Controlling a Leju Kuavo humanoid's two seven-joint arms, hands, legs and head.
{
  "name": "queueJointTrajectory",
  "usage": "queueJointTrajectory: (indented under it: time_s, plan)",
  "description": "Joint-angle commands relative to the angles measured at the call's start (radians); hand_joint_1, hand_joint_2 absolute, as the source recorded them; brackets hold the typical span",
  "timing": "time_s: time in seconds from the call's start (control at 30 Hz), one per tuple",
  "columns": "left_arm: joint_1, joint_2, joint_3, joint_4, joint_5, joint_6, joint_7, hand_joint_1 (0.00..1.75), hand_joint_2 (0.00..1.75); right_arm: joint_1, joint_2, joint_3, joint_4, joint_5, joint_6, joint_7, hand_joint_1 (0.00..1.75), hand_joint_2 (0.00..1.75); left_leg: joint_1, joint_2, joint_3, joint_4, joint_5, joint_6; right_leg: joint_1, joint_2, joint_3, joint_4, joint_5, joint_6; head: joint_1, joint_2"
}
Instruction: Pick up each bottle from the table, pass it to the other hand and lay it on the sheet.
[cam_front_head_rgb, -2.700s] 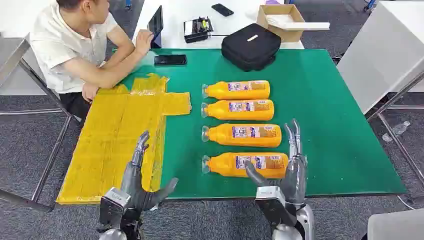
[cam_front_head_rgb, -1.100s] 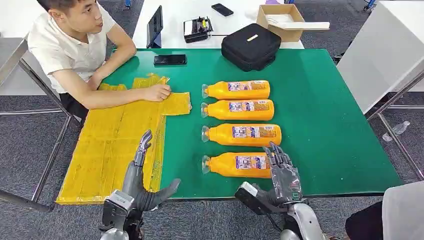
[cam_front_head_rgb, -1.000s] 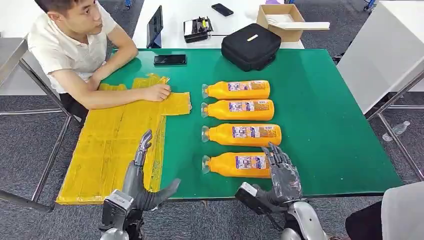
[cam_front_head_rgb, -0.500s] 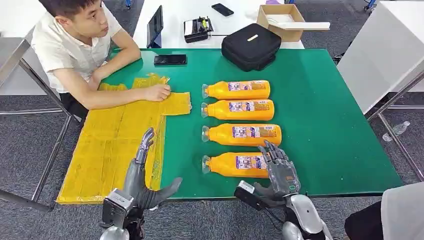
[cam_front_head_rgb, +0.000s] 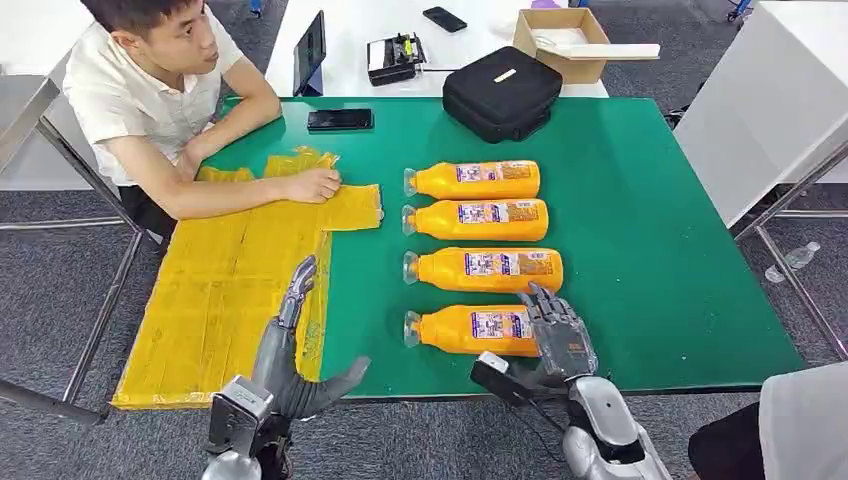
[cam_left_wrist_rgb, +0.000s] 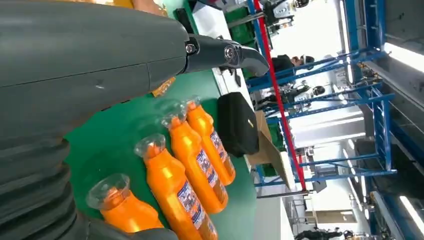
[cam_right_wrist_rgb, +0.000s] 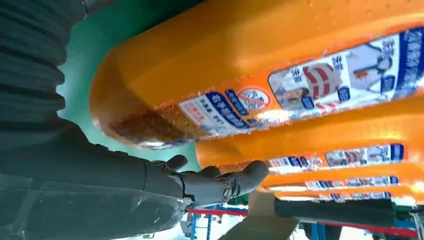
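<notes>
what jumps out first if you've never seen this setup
Four orange bottles lie in a row on the green table, caps pointing toward the yellow sheet at the left. The right robot hand rests over the base of the nearest bottle, while the left robot hand waits open at the sheet's edge. A person sits at the far left corner, one hand on the sheet.

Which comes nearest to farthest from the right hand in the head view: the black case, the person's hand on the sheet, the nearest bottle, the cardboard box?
Measured from the right hand:
1. Nearest bottle, under its fingers at the table's near edge.
2. Black case, at the far edge.
3. Person's hand, left, on the yellow sheet.
4. Cardboard box, beyond on the white table.
</notes>
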Motion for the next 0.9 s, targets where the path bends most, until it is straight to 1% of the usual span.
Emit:
queueJointTrajectory:
  time_s: [0.03,0.17,0.2,0.23,0.3,0.33,0.37,0.47,0.5,0.53,0.63,0.77,0.83,0.87,0.9]
  plan:
    - [-0.032,-0.027,-0.04,0.041,-0.004,0.001,0.01,0.0,1.75,-0.043,0.016,-0.023,0.146,-0.001,0.012,0.004,0.0,1.75,0.001,0.001,0.003,0.0,-0.001,0.0,0.001,-0.001,0.003,-0.001,0.0,-0.003,0.0,0.0]
    - [-0.032,-0.026,-0.04,0.041,-0.004,0.001,0.01,0.0,1.75,-0.039,0.014,-0.024,0.148,-0.001,0.012,0.003,0.0,1.75,0.001,0.001,0.006,-0.001,-0.001,0.0,0.002,-0.001,0.006,-0.002,-0.001,-0.005,0.0,0.0]
    - [-0.032,-0.026,-0.04,0.041,-0.004,0.001,0.01,0.0,1.75,-0.039,0.014,-0.024,0.148,-0.001,0.012,0.003,0.0,1.75,0.001,0.0,0.002,0.0,0.0,0.0,0.001,-0.001,0.003,-0.001,0.0,-0.002,0.0,0.0]
    - [-0.032,-0.026,-0.04,0.041,-0.004,0.001,0.01,0.0,1.75,-0.039,0.014,-0.024,0.148,-0.001,0.012,0.003,0.0,1.75,0.001,0.0,0.005,0.0,-0.001,0.0,0.002,-0.001,0.005,-0.001,-0.001,-0.004,0.0,0.0]
    - [-0.032,-0.026,-0.04,0.041,-0.004,0.001,0.01,0.0,1.75,-0.039,0.014,-0.024,0.148,-0.001,0.012,0.003,0.0,1.75,0.001,0.001,0.003,0.0,0.0,0.0,0.001,-0.001,0.003,-0.001,0.0,-0.002,0.0,0.0]
    - [-0.032,-0.026,-0.04,0.041,-0.005,0.001,0.011,0.0,1.75,-0.039,0.014,-0.025,0.147,-0.001,0.012,0.003,0.0,1.75,0.001,0.002,0.007,0.0,-0.002,0.001,0.002,0.0,0.008,-0.002,-0.001,-0.005,0.0,0.0]
    - [-0.031,-0.026,-0.041,0.04,-0.006,0.001,0.011,0.0,1.75,-0.037,0.013,-0.028,0.15,-0.002,0.013,0.003,0.0,1.75,0.001,0.0,0.003,0.0,0.0,0.0,0.001,-0.002,0.004,-0.001,-0.001,-0.003,0.0,0.0]
    - [-0.029,-0.024,-0.039,0.033,-0.006,0.0,0.011,0.0,1.75,-0.023,-0.006,-0.032,0.16,-0.026,0.04,0.0,0.0,1.75,0.001,0.0,0.003,-0.001,0.0,0.0,0.001,-0.002,0.004,-0.001,0.0,-0.002,0.0,0.0]
    - [-0.028,-0.023,-0.037,0.031,-0.006,0.0,0.011,0.0,1.75,-0.019,-0.016,-0.029,0.162,-0.03,0.043,-0.002,1.62,1.75,0.001,0.0,0.005,0.0,-0.001,0.0,0.002,-0.002,0.006,-0.002,-0.001,-0.004,0.0,0.0]
    - [-0.029,-0.023,-0.035,0.033,-0.005,-0.001,0.011,0.0,1.75,-0.018,-0.019,-0.033,0.171,-0.044,0.049,-0.006,1.75,1.75,0.001,-0.001,0.005,-0.001,-0.001,0.0,0.001,-0.003,0.006,-0.002,-0.001,-0.003,0.0,0.0]
    - [-0.035,-0.022,-0.033,0.045,-0.006,-0.002,0.01,0.0,1.75,-0.015,-0.044,-0.032,0.196,-0.083,0.083,-0.01,1.75,1.75,0.001,-0.002,0.004,0.0,0.0,0.0,0.001,-0.003,0.005,-0.002,-0.001,-0.002,0.0,0.0]
    - [-0.04,-0.021,-0.035,0.053,-0.005,-0.005,0.006,0.0,1.75,-0.005,-0.072,-0.041,0.217,-0.16,0.13,-0.018,1.75,1.75,0.001,-0.001,0.01,-0.001,-0.002,0.001,0.002,-0.004,0.012,-0.003,-0.002,-0.006,0.0,0.0]
    - [-0.044,-0.019,-0.041,0.058,-0.002,-0.008,0.003,0.0,1.75,0.007,-0.103,-0.036,0.218,-0.228,0.167,-0.011,1.75,1.75,0.001,-0.005,0.008,-0.001,-0.001,0.001,0.002,-0.007,0.011,-0.003,-0.002,-0.004,0.001,0.0]
    - [-0.045,-0.019,-0.041,0.059,-0.002,-0.009,0.003,0.0,1.75,0.009,-0.106,-0.038,0.219,-0.237,0.171,-0.011,1.75,1.75,0.001,-0.003,0.009,0.0,-0.002,0.001,0.001,-0.005,0.004,-0.002,-0.002,-0.003,-0.001,0.0]
    - [-0.045,-0.018,-0.042,0.06,0.0,-0.01,0.001,0.0,1.75,0.013,-0.116,-0.033,0.216,-0.26,0.183,-0.013,1.75,1.75,0.001,-0.004,0.009,-0.001,-0.002,0.003,0.002,-0.006,0.003,-0.003,-0.002,-0.004,0.0,0.0]
